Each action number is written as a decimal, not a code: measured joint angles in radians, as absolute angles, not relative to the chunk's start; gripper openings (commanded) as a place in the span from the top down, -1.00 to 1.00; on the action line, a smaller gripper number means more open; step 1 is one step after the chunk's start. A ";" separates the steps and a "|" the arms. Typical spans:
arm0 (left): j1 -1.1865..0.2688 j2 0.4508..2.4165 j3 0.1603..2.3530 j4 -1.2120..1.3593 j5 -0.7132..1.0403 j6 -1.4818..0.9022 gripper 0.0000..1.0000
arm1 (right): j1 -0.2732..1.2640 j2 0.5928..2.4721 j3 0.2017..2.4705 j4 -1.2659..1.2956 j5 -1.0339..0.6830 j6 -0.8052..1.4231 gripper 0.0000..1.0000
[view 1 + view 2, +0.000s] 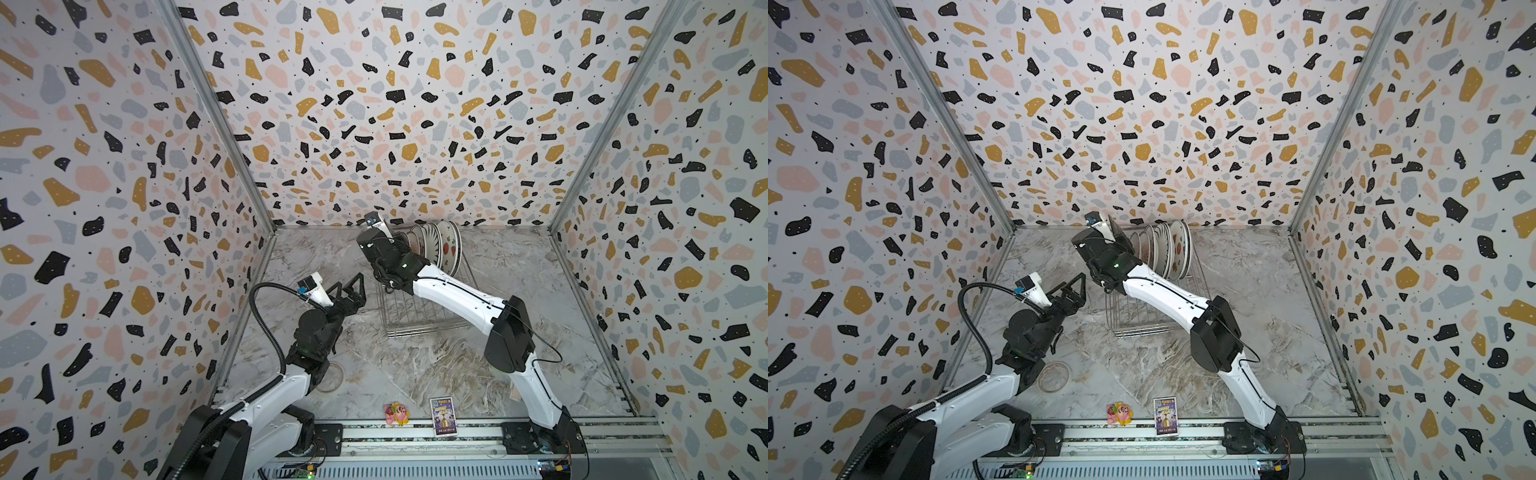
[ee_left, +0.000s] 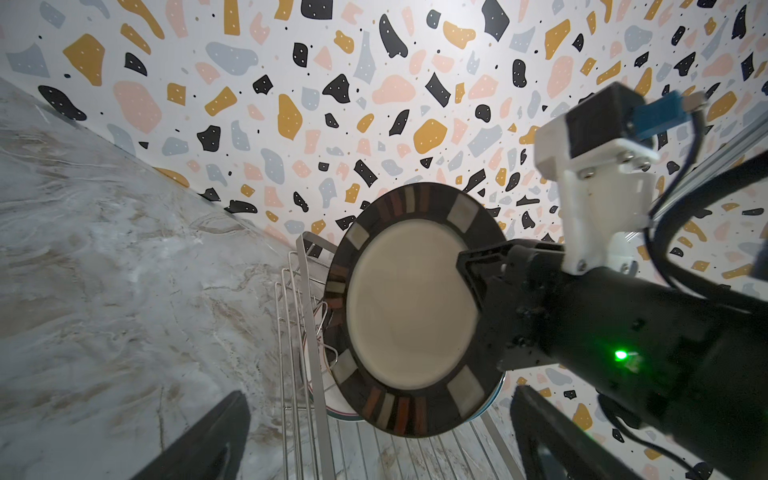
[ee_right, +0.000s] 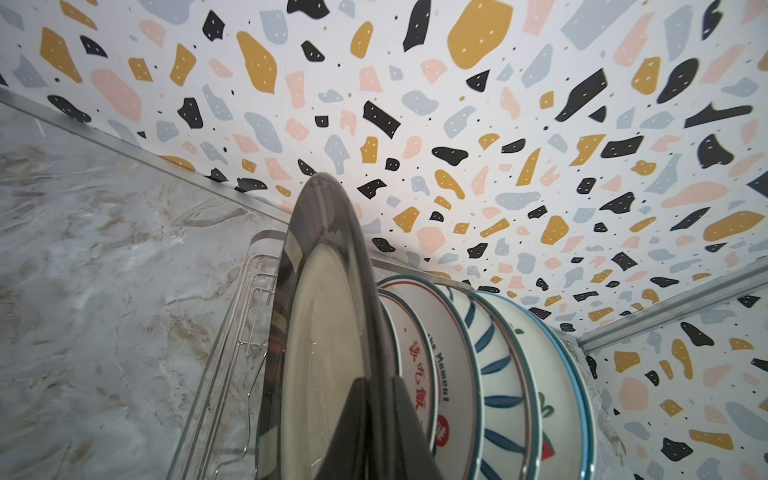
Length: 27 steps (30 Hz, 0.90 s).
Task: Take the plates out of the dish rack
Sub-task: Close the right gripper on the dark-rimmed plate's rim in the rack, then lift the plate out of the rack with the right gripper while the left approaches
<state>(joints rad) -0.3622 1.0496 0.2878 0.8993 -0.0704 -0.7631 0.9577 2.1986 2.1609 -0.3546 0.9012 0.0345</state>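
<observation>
Plates (image 1: 436,247) stand on edge in the dish rack (image 1: 415,320), right hand (image 2: 469,274) clamping the brown-rimmed plate (image 2: 407,307), left hand (image 1: 351,284) wide.

Clear ring (image 1: 1054,376), pink toy (image 1: 1119,413), card (image 1: 1165,415)

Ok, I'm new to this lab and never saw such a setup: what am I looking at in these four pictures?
Two white-and-black robot arms stand at a marble-patterned table. Two pictures look down on everything; two come from cameras on the arms' wrists. On the table stands a silver wire dish rack holding patterned round ceramic plates upright. The right gripper is shut on the rim of a brown-rimmed cream plate. The left gripper is open and empty beside the rack. A clear ring, a small colourful toy and a picture card are there too.
</observation>
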 measured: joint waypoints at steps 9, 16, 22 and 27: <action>-0.366 1.048 0.288 0.889 -0.060 -0.760 -0.99 | 0.966 1.995 1.971 -0.242 0.836 0.026 1.00; -0.375 1.014 0.288 0.890 -0.012 -0.748 -0.99 | 0.941 1.776 1.698 -0.175 0.669 0.080 1.00; -0.386 0.962 0.286 0.894 0.019 -0.742 -0.99 | 0.811 1.537 1.403 -0.105 0.394 0.193 1.00; -0.418 0.952 0.260 0.922 0.086 -0.746 -0.99 | 0.665 1.342 1.187 -0.049 0.145 0.307 1.00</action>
<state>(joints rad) -0.4175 0.9520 0.2604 0.9218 0.0864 -0.7464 0.6647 1.3418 1.1873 -0.0494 0.1448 0.3069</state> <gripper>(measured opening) 0.995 0.112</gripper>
